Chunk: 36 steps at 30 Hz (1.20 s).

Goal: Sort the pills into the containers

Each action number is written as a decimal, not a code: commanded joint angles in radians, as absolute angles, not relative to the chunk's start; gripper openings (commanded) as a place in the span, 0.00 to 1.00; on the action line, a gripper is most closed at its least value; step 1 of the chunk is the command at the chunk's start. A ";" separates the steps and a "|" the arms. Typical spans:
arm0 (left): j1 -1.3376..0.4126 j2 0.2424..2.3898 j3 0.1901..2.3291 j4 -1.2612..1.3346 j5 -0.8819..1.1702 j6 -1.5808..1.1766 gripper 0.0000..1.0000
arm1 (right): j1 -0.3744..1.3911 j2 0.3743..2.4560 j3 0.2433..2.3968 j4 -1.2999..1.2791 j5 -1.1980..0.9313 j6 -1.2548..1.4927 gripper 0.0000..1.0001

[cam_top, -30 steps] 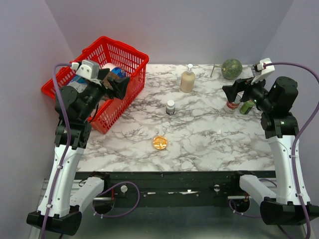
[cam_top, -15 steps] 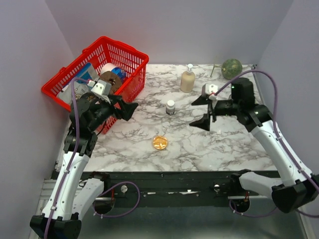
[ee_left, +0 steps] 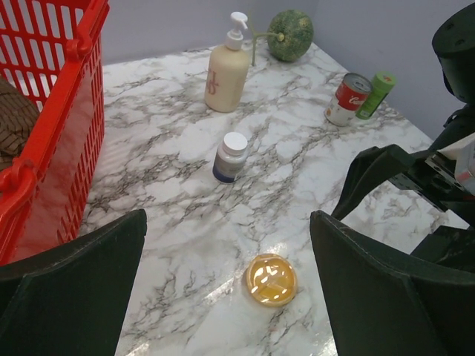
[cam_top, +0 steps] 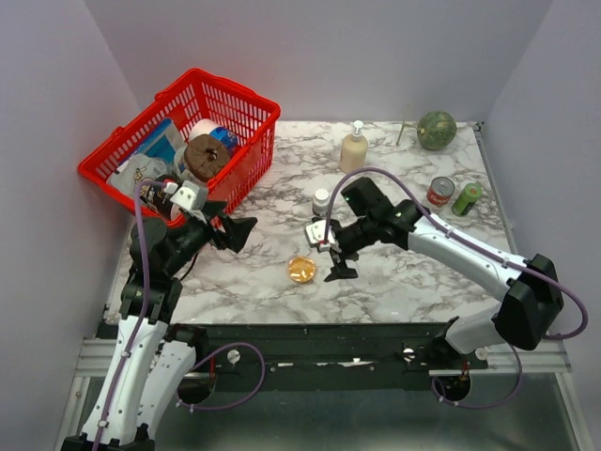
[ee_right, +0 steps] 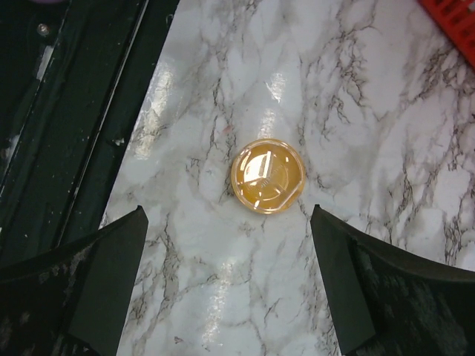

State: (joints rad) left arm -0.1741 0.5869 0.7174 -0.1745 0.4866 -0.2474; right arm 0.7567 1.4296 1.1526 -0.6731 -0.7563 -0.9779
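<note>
The pills show as an orange-amber mass (ee_right: 267,175) inside a shallow clear round dish (cam_top: 301,270) near the table's front middle; single pills cannot be told apart. The white pill bottle (cam_top: 321,201), capped and upright, stands behind the dish. My right gripper (cam_top: 329,252) is open just right of the dish, well above the table, holding nothing. In the right wrist view the dish lies ahead of the open right gripper (ee_right: 230,289). My left gripper (cam_top: 237,232) hovers open to the left of the dish. Its wrist view shows the dish (ee_left: 271,279) and bottle (ee_left: 231,156) between its spread fingers.
A red basket (cam_top: 242,164) with several items stands at the back left. A beige pump bottle (cam_top: 354,148) and a green melon (cam_top: 437,130) stand at the back. A red-labelled can (cam_top: 439,192) and a green bottle (cam_top: 467,197) are at the right. The table's front edge (ee_right: 126,141) is near the dish.
The right arm swung from the far right by the can to the table's middle and came down beside the dish. The left gripper moved from the basket out over the table. Both stayed open.
</note>
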 commanded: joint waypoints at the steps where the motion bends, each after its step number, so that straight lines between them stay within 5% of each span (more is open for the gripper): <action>1: -0.172 0.539 0.657 -0.149 0.448 -0.170 0.99 | 0.816 1.479 1.140 -0.612 -0.677 -1.035 1.00; 22: -0.173 0.351 0.499 -0.049 0.370 -0.123 0.99 | 0.904 1.718 1.123 -0.350 -0.482 -0.753 1.00; 36: -0.173 0.341 0.488 -0.040 0.370 -0.117 0.99 | 0.908 1.839 1.173 -0.356 -0.377 -0.845 1.00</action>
State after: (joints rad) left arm -0.1741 0.3553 0.4992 -0.0792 0.3885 -0.1387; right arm 0.8978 1.8042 1.1328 -0.3527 -0.4232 -0.8059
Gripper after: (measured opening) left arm 0.988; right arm 0.997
